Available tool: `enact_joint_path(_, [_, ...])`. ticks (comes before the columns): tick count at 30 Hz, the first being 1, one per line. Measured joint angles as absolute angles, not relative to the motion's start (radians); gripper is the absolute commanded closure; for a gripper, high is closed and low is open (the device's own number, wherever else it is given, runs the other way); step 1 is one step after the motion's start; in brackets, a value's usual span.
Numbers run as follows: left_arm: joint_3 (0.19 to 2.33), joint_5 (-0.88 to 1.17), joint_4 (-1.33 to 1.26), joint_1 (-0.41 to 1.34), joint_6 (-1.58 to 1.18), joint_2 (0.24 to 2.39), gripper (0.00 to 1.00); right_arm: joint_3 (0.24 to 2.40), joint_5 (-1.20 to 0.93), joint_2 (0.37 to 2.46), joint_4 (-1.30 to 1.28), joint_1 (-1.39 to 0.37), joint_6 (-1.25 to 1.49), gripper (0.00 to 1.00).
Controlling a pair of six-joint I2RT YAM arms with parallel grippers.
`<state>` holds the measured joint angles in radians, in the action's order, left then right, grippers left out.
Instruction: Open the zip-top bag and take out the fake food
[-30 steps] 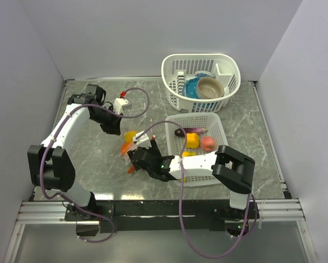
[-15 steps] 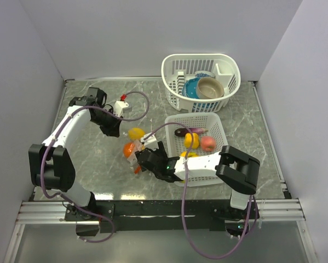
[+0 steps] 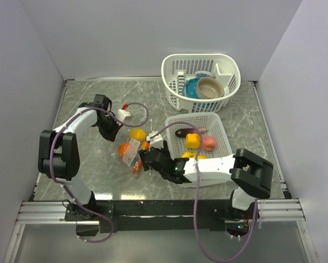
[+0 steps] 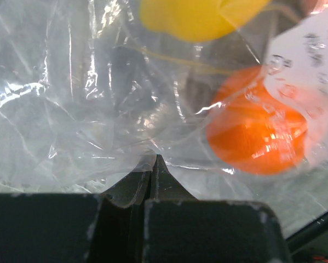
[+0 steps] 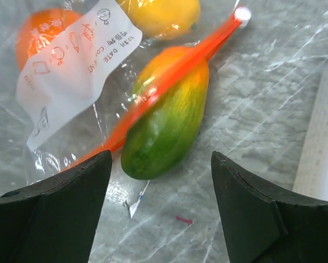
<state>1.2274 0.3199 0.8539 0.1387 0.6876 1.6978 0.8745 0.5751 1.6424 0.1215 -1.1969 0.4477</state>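
The clear zip-top bag [image 3: 130, 153] lies on the table, with its red-orange zipper strip [image 5: 174, 76] at the mouth. Inside it are an orange round fruit [image 4: 257, 134] and a yellow fruit [image 4: 191, 19]. A green-and-orange mango piece [image 5: 166, 118] lies at the mouth, with the strip across it. My left gripper [image 4: 154, 159] is shut on a fold of the bag's plastic at its far-left side [image 3: 110, 131]. My right gripper [image 5: 161, 164] is open and empty, just above the mango's near end, touching nothing [image 3: 145, 160].
A white slatted basket [image 3: 218, 131] right of the bag holds several toy foods. A second white basket [image 3: 172, 68] at the back holds a blue bowl and a tan bowl. A white label [image 5: 70, 66] is on the bag.
The bag has come down from between the grippers onto the table. The left gripper moved left and nearer, still holding plastic. The right arm shifted right.
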Motion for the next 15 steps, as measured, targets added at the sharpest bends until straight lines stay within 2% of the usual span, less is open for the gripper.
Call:
enact_joint_path(7, [1.227, 0.274, 0.808, 0.134, 0.687, 1.724, 0.99, 0.863, 0.574, 1.608, 0.130, -1.191, 0.448, 0.19])
enact_joint_path(15, [1.227, 0.245, 0.781, 0.134, 0.687, 1.724, 0.99, 0.917, 0.546, 1.716, 0.117, -1.184, 0.441, 0.18])
